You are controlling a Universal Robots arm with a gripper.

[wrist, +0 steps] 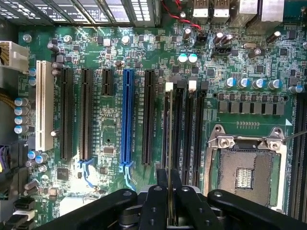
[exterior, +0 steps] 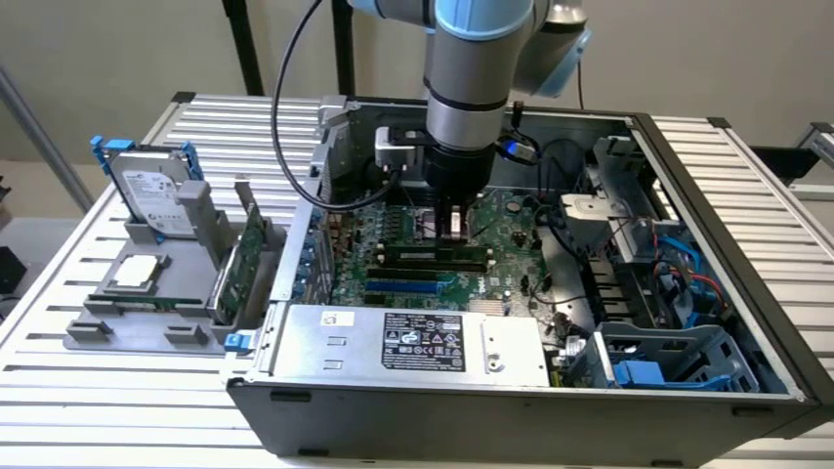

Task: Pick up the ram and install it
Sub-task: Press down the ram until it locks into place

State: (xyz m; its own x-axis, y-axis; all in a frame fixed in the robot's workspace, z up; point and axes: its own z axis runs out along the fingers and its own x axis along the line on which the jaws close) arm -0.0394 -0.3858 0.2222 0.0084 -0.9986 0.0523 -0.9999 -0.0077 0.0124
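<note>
Directly under the end effector (wrist: pixel 169 191), the ram (wrist: pixel 169 129) stands on edge in the first memory slot (wrist: pixel 168 96) of the motherboard (wrist: pixel 110 124). Seen edge-on in the wrist view, it's a thin line running from between the fingertips (wrist: pixel 156 201) up the slot. End effector is clamped on the ram, fingers either side of its top edge.

In the exterior view the end effector (exterior: pixel 455 227) is down inside the PC case (exterior: pixel 678 166), tips just above the slot bank (exterior: pixel 431 256) w/ the ram between them. Can't tell if it's fully seated yet or just resting in the slot mouth; the white latches (wrist: pixel 169 86) at the far end from the end effector don't read clearly as shut.

Doing this step well, imo:
- keep the stick vertical & parallel to the slot, no yaw
- press straight down, even load along the length, not one end first
- notch must line up w/ slot key or it jams
- stay clear of the neighbouring slot (wrist: pixel 181 124) and the CPU socket (wrist: pixel 247 165) off to the side of the end effector

Hard drive (exterior: pixel 154 195) and expansion card (exterior: pixel 241 259) sit in the holder on the surface, well away from the end effector, untouched.
</note>
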